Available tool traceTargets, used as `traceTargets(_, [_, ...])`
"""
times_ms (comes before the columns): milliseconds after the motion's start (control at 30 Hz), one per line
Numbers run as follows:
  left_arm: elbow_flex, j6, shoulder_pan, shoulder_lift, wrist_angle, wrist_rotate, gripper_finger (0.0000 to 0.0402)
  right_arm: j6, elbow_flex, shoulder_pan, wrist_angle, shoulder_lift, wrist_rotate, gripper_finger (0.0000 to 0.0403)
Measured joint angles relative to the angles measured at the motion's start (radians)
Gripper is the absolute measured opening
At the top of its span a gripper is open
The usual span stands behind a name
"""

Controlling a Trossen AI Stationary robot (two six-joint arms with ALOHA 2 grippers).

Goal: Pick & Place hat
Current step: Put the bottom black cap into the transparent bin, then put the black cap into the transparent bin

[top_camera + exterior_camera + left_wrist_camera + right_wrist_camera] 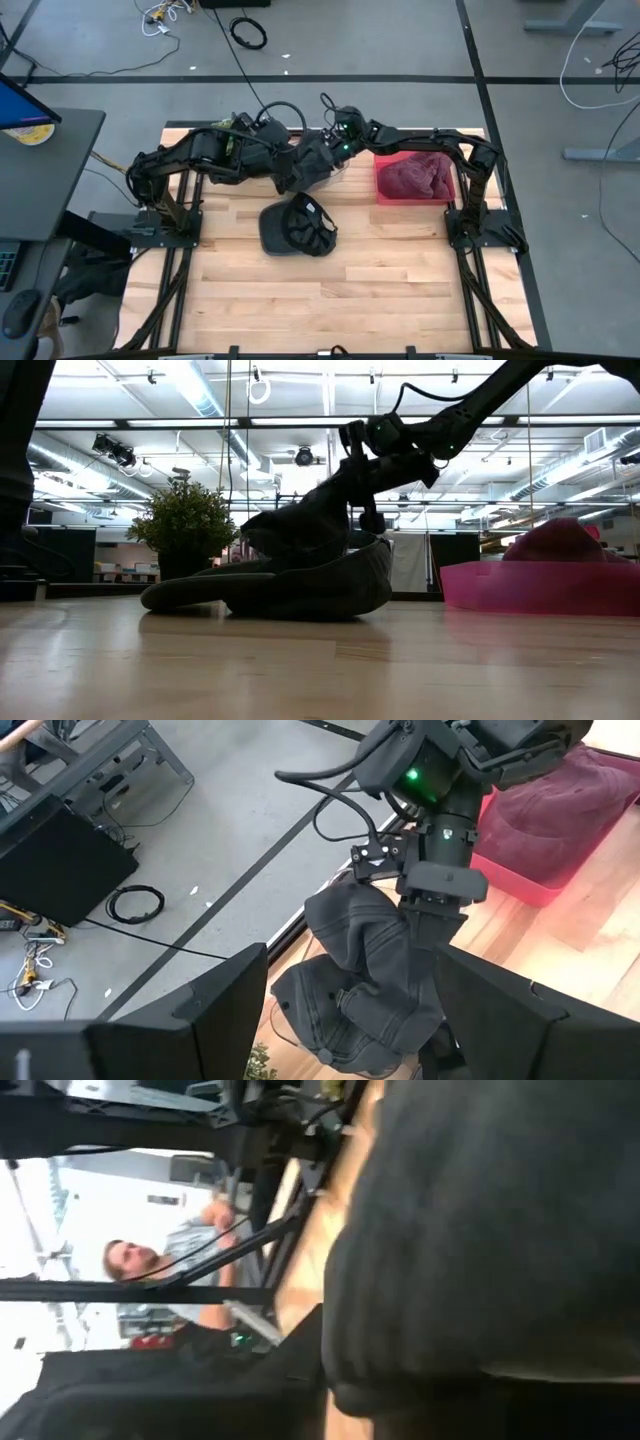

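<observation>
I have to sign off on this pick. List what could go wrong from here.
1. The right gripper pinches only a fold of the dark hat; the hat may slip out in transit.
2. The left gripper, open, sits close beside that hat; the arms could collide.
3. The pink bin already holds a maroon hat, so another hat may spill over.
</observation>
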Motion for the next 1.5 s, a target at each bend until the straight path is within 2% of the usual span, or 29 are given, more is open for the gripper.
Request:
traceTargets(133, [0.0, 0.0, 0.0, 0.0, 0.008, 0.005, 0.0287, -0.019, 0.0, 0.0, -0.006, 0.0, 0.021, 0.0023])
traceTargets(267, [0.0, -0.001, -0.001, 0.0, 0.012, 0.006, 0.0287, 0.023, 0.0, -0.004, 0.048, -0.002, -0.028, 0.0024])
traceTargets(400, [0.0, -0.006, -0.003, 0.0, 0.014, 0.006, 0.0287, 0.057, 0.0, -0.019, 0.049, -0.003, -0.077, 0.0073])
traceTargets(567, [0.0, -0.007, -0.007, 0.0, 0.014, 0.015, 0.0287, 0.089, 0.0, -0.046, 0.052, -0.003, -0.107, 0.0175])
traceTargets(700, [0.0, -0.007, -0.008, 0.0, 0.014, 0.015, 0.0287, 0.098, 0.0, -0.072, 0.058, -0.004, -0.207, 0.0257])
traceTargets(800, [0.0, -0.007, -0.008, 0.0, 0.014, 0.015, 0.0287, 0.098, 0.0, -0.092, 0.05, -0.005, -0.26, 0.0301])
traceTargets(933, [0.0, -0.008, -0.008, 0.0, 0.014, 0.034, 0.0287, 0.1, 0.0, -0.118, 0.045, -0.026, -0.259, 0.0329])
traceTargets(1133, [0.0, -0.008, -0.007, 0.0, 0.009, 0.058, 0.0287, 0.089, 0.0, -0.16, 0.006, -0.113, -0.251, 0.0334])
traceTargets(1300, [0.0, -0.003, -0.007, 0.0, 0.001, 0.118, 0.0287, -0.032, 0.0, -0.168, -0.178, -0.253, -0.195, 0.033])
traceTargets(1400, [0.0, -0.002, -0.007, 0.0, -0.002, 0.183, 0.0287, -0.189, 0.0, -0.14, -0.403, -0.345, -0.137, 0.032])
traceTargets(1500, [0.0, -0.002, -0.008, 0.0, -0.003, 0.234, 0.0287, -0.395, 0.0, -0.098, -0.68, -0.42, 0.012, 0.0306])
